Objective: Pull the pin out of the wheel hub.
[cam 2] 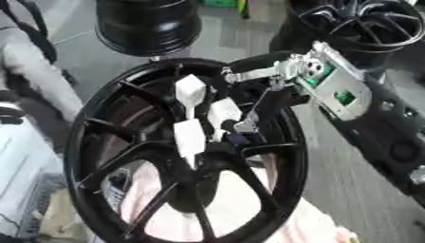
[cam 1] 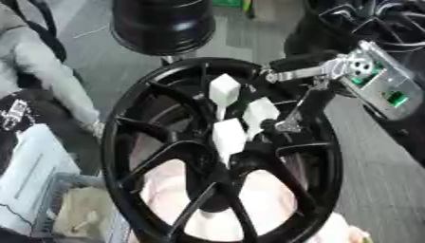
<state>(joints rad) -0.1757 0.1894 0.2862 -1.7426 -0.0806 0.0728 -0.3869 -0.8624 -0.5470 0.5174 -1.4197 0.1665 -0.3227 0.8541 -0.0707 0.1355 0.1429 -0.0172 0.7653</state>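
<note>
One black wheel hub [cam 1: 133, 142], three white pins [cam 1: 224, 88], two robot hands [cam 1: 286, 124].

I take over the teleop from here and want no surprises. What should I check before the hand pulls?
1. Right hand at the hub of the wheel: ok.
2. Fingers closed on a pin: cannot tell.
3. White pins standing in the hub: ok, three show.
4. Left hand in sight: ok, at the far left edge.
5. Wheel held steady: cannot tell.
</note>
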